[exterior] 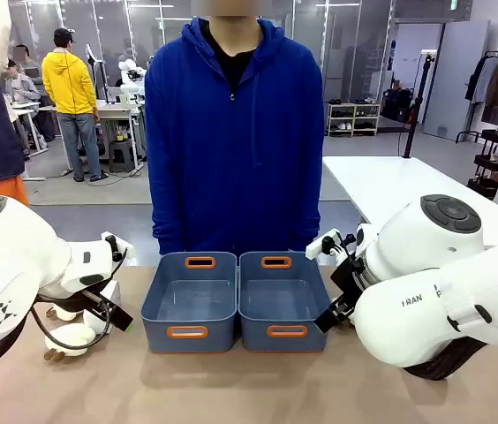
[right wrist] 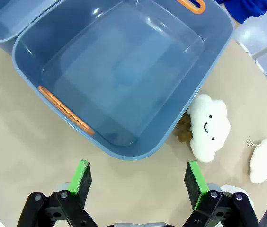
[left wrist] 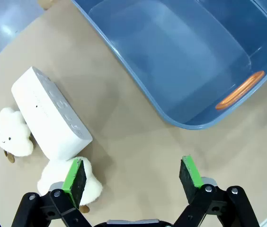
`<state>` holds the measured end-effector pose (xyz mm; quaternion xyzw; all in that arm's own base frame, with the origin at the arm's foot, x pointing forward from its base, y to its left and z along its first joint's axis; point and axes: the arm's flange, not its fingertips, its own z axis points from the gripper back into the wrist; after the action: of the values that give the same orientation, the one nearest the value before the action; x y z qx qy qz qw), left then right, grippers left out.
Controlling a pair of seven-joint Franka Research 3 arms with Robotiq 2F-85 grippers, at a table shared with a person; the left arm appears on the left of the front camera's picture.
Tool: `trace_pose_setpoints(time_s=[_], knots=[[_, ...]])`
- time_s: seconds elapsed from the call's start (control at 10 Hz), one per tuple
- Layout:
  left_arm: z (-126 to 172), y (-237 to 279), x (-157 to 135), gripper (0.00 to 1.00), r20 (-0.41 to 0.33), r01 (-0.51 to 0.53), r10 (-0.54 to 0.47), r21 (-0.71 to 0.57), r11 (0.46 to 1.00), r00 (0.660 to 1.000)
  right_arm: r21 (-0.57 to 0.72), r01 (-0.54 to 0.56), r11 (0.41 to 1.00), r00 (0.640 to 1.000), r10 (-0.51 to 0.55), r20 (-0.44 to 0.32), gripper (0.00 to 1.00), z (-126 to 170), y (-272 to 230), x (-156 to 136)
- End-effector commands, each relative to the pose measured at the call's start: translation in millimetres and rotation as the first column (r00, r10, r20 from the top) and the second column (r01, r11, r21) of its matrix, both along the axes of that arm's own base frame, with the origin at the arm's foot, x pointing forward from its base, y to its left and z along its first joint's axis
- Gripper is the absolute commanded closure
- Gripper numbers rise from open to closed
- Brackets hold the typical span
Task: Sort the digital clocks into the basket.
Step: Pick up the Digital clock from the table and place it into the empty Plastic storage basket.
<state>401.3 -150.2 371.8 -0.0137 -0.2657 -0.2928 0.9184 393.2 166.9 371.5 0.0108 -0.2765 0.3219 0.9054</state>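
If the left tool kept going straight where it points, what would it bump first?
Probably the bare tan tabletop, between the white rounded plastic digital clock and the blue-grey plastic basket. The open left tool seems to miss both.

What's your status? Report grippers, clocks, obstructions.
Left gripper open, right gripper open, both empty. One clock on the table beside the left basket; it and the right basket empty. Two plush toys crowd the clock.
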Motion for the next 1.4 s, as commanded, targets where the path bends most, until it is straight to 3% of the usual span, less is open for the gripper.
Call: trace_pose_setpoints(time_s=[0.0,1.0,1.3], knots=[[0.0,-0.2,-0.1,0.00,0.000,0.000,0.000,0.000,1.000,1.000,0.000,0.000,1.000,1.000,0.000,0.000,0.00,0.0,0.0,0.0],[0.0,-0.4,-0.1,0.00,0.000,0.001,-0.001,0.000,1.000,1.000,-0.001,-0.001,1.000,1.000,0.001,0.001,0.00,0.0,0.0,0.0],[61.6,17.4,9.0,0.00,-0.121,0.026,-0.042,-0.131,0.991,0.992,0.096,-0.038,0.995,0.991,0.050,-0.125,0.00,70.5,-13.5,15.7]])
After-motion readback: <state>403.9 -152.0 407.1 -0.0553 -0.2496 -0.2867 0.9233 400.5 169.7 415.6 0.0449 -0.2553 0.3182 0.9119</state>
